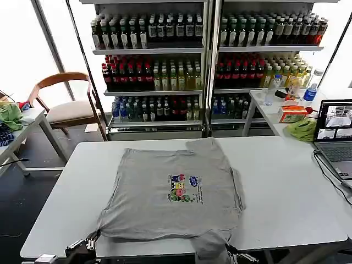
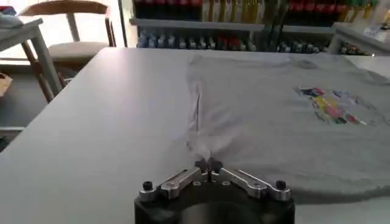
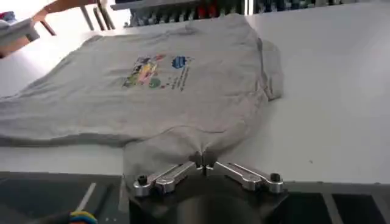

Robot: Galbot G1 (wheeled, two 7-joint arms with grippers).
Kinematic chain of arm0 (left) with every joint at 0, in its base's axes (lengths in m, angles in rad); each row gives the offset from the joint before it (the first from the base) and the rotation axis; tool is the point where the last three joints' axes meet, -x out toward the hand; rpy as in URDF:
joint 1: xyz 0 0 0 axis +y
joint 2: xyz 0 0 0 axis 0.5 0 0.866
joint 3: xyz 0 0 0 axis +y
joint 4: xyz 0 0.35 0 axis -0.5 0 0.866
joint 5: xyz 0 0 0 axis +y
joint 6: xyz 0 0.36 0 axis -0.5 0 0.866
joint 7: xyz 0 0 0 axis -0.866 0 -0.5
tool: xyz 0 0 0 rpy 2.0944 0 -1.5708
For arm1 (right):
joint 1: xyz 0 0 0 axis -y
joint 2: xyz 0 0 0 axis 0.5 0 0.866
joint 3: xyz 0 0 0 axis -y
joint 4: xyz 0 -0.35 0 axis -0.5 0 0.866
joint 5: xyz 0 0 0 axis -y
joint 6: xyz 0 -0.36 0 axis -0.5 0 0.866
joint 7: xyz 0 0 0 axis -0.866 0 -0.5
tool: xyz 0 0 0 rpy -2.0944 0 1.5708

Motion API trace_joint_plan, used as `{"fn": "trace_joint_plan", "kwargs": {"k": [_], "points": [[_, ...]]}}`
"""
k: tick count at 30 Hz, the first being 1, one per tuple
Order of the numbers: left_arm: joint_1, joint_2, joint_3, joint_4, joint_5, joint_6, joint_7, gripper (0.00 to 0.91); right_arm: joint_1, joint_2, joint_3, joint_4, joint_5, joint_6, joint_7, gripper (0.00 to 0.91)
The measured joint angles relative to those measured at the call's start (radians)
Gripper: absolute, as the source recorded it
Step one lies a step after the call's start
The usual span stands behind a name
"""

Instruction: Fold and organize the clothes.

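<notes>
- Shelves of bottles [image 1: 154,60] line the back wall, with a wooden chair [image 1: 63,104] at the far left and a laptop [image 1: 336,135] on the right edge of the white surface [image 1: 286,181].
- Bare surface lies open on both sides of the grey shirt [image 1: 170,190], more of it on the right.
- That shirt lies spread flat in the middle, print up, its near side stopping short of the front edge, where only a sleeve hangs over.
- At the front left corner of the shirt, the left gripper [image 2: 209,164] has its jaws clenched on a pinch of fabric.
- At the near right side, the right gripper [image 3: 204,159] has its jaws clenched on the overhanging sleeve.
</notes>
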Motion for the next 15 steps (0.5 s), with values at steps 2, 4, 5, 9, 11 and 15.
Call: {"fn": "trace_joint_plan", "kwargs": {"k": [2,4,5,9,11,15], "points": [[-0.016,0.011,0.003,0.002,-0.008,0.002,-0.002,0.030,0.024,0.003,0.003,-0.007,0.005,-0.003,0.002,0.000],[-0.034,0.022,0.010,0.008,-0.018,0.003,-0.003,0.030,0.053,0.007,0.008,-0.015,0.013,-0.007,0.007,0.000],[-0.045,0.028,0.013,0.011,-0.024,0.004,-0.005,0.030,0.066,0.007,0.009,-0.018,0.017,-0.009,0.009,0.000],[-0.086,0.054,0.024,0.028,-0.054,0.006,-0.012,0.030,0.126,0.005,0.004,-0.035,0.026,-0.013,0.014,0.000],[-0.109,0.068,0.029,0.039,-0.072,0.006,-0.012,0.030,0.157,0.003,-0.002,-0.046,0.030,-0.015,0.017,0.000],[-0.154,0.099,0.037,0.063,-0.114,0.007,-0.012,0.030,0.228,0.000,-0.017,-0.076,0.033,-0.017,0.021,0.000]]}}
